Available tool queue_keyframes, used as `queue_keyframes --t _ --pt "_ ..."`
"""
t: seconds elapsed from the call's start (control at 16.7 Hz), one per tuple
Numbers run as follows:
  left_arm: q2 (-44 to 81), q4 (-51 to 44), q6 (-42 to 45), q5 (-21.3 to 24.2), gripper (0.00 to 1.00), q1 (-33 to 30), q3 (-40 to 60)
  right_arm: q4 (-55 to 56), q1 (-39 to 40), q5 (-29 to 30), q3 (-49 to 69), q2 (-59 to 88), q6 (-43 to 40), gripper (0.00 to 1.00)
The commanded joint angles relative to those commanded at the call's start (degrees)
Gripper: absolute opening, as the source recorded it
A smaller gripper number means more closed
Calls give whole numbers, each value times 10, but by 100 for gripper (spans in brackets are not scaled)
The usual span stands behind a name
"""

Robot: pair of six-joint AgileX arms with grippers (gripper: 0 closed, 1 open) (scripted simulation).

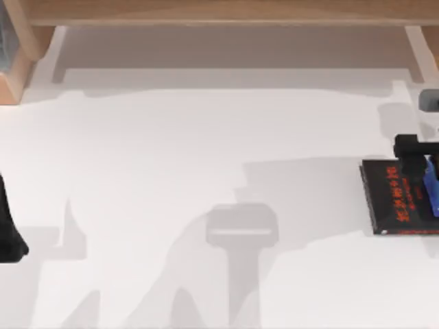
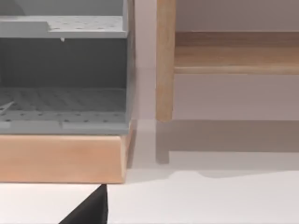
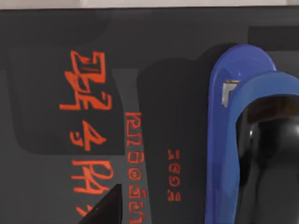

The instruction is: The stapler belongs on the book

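At the right edge of the table (image 1: 206,171), your right gripper (image 1: 420,152) sits over the book (image 1: 387,195), which lies flat with its black cover and red characters facing up. The blue stapler (image 1: 431,186) is on that cover, toward the book's right side, partly under the arm. From the right wrist view you look straight down at the stapler (image 3: 224,140) against the cover (image 3: 70,70); a dark finger (image 3: 271,168) shows over the cover, apart from it, but you cannot tell whether the pincer is pinching it or spread.

Your left arm (image 1: 8,226) is parked at the table's left edge; you cannot tell how its pincer stands.

Farther back, a wooden shelf frame (image 1: 219,12) runs along the table's far side, and the left wrist view shows a grey perforated rack (image 2: 63,74) resting on a wooden base (image 2: 60,158).
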Motion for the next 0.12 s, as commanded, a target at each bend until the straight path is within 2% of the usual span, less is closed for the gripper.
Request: queue_keyframes --t 0.12 --pt "0 0 0 0 100 0 0 0 0 0 0 0 0 100"
